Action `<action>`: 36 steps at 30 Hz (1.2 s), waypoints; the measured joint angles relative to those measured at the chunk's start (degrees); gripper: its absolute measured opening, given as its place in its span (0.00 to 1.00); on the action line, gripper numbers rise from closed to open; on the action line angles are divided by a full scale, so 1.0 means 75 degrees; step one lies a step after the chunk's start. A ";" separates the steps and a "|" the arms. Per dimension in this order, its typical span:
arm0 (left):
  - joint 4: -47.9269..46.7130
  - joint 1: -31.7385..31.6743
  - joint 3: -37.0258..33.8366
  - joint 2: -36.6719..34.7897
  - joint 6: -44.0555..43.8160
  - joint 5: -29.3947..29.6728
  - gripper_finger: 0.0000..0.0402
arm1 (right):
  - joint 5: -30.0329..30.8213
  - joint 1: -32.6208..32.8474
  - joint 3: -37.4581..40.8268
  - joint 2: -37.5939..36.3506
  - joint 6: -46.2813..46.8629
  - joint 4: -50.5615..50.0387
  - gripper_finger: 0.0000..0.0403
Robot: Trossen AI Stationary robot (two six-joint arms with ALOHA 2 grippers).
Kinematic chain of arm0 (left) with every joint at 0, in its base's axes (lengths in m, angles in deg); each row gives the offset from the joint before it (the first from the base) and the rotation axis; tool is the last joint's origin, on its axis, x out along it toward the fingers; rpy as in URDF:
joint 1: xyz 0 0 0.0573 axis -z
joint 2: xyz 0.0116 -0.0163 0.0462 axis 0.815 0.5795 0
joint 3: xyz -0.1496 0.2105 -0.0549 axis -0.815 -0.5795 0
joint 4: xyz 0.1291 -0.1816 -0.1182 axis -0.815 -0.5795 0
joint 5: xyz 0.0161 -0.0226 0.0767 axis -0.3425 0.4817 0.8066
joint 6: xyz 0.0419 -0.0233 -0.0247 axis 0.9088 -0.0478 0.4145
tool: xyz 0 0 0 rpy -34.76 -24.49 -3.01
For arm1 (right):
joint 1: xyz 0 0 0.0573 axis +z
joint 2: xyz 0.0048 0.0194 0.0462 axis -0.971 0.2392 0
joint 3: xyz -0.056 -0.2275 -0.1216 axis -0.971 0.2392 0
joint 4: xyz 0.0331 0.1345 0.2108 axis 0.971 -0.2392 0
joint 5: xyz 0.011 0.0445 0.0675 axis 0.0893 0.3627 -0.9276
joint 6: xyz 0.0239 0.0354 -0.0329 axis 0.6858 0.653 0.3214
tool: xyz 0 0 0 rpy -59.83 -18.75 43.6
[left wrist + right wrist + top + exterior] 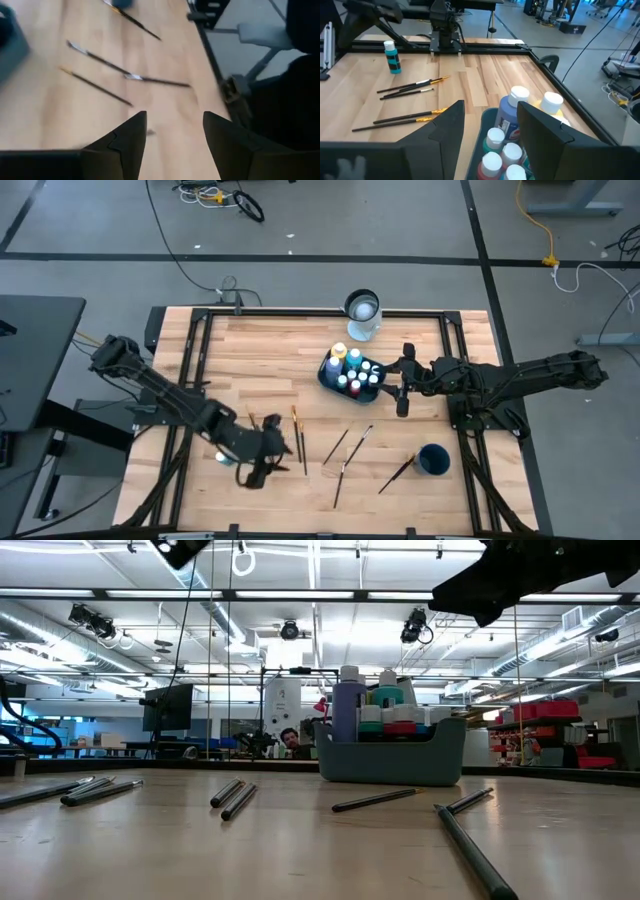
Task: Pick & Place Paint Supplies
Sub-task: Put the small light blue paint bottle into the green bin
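Your bin (352, 376) holds capped bottles (356, 369); your right gripper (402, 380) hovers just beside it, fingers apart, empty. Your left gripper (258, 465), likewise parted and empty, sits well away from the bin, near loose brushes (298, 438).

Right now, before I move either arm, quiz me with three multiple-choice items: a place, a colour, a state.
1. The lone teal bottle stands: A in the bin; B on the table near the left hand; C on the floor.
2. The bin is: A red; B dark blue; C white.
3. The left hand is: A open, empty; B shut on a brush; C shut on a bottle.
B, upright on bare wood; B, its wall shows dark blue; A, only table shows between its fingers.
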 joint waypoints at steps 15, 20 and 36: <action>-0.4981 0.1082 -0.0132 -0.0017 -0.5350 -0.1512 0.53 | -0.0009 0.0000 0.0000 0.0000 0.0189 0.0001 0.46; -0.5280 0.1302 -0.0382 -0.0017 -0.6233 -0.1651 0.53 | -0.0006 0.0000 0.0000 0.0000 0.0189 -0.0003 0.46; -0.6063 0.1329 -0.0437 -0.0017 -0.5847 -0.1873 0.53 | -0.0006 0.0000 0.0000 0.0000 0.0172 -0.0003 0.46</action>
